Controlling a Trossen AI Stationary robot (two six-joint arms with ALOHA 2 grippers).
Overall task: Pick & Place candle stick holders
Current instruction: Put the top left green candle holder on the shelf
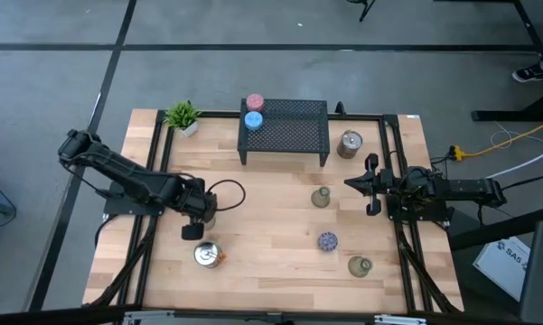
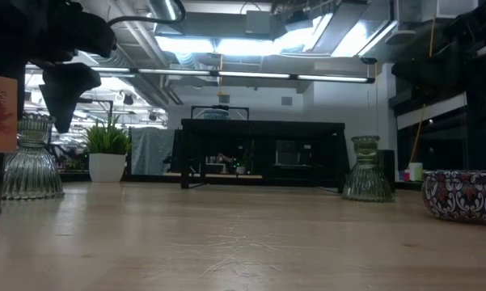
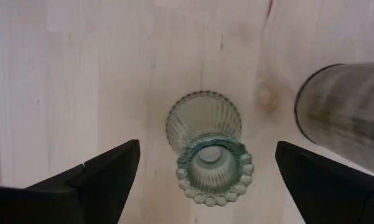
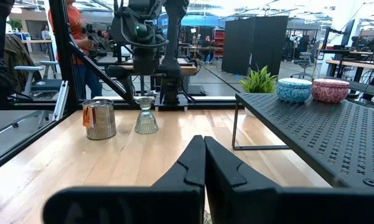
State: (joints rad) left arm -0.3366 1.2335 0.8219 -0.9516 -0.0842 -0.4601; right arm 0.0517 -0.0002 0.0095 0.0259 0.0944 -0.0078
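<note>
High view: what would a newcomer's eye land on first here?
The left tool, fingers spread wide, hangs right over a ribbed clear glass holder near the table's left edge, beside a silver can. Next comes the black mesh rack at the back, with a pink holder and a blue holder on its left end.

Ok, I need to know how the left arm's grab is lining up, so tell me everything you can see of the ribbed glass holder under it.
The ribbed glass holder is clear, greenish-tinted glass with fine vertical ribs, a flared foot, a narrow waist and a beaded rim around its cup. It stands upright on the wooden table, beside a shiny silver holder. The left tool hangs directly above it, fingers spread wide on either side and not touching the glass. Nothing else contacts it but the tabletop.
</note>
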